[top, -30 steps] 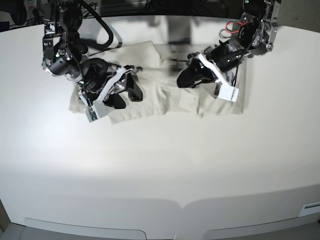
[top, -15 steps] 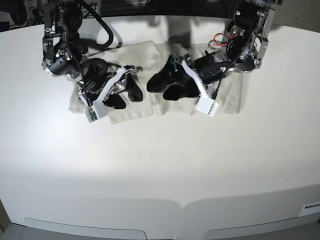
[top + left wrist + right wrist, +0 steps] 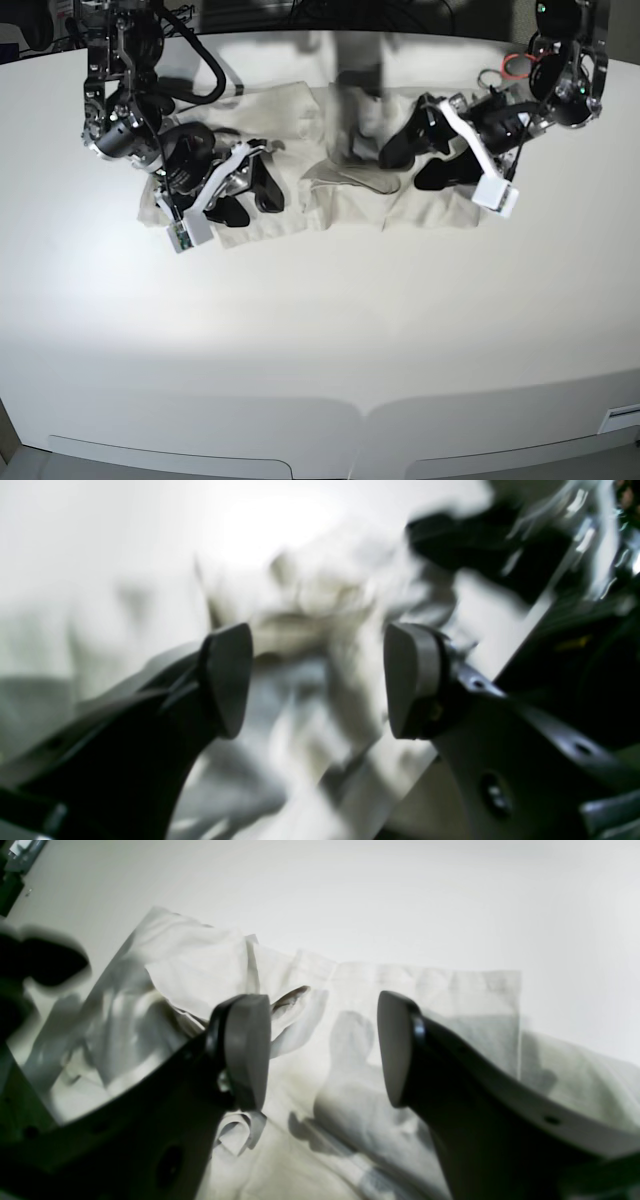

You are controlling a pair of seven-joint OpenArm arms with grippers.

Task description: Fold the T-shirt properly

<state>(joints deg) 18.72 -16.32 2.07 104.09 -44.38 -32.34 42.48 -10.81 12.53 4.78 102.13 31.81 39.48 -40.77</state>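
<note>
The left pincer (image 3: 425,160) has let go and pulled back, jaws apart; the right pincer (image 3: 245,195) hovers apart. T-shirt (image 3: 300,195) lies folded inward, unfinished.

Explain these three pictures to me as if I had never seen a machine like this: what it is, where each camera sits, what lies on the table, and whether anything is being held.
This is a robot with two arms, each ending in a two-fingered gripper. The base picture looks down on the white table from in front. The other two come from cameras mounted on the wrists, looking out between the fingers.

On the table lies one cream T-shirt, wrinkled and partly folded.

In the base picture the left gripper is on the right side and the right gripper on the left side. Both are above the shirt.

Nothing is held. In the wrist pictures the left gripper and the right gripper show their jaws standing apart, with only cloth seen beyond the gap. The left wrist picture is blurred.
</note>
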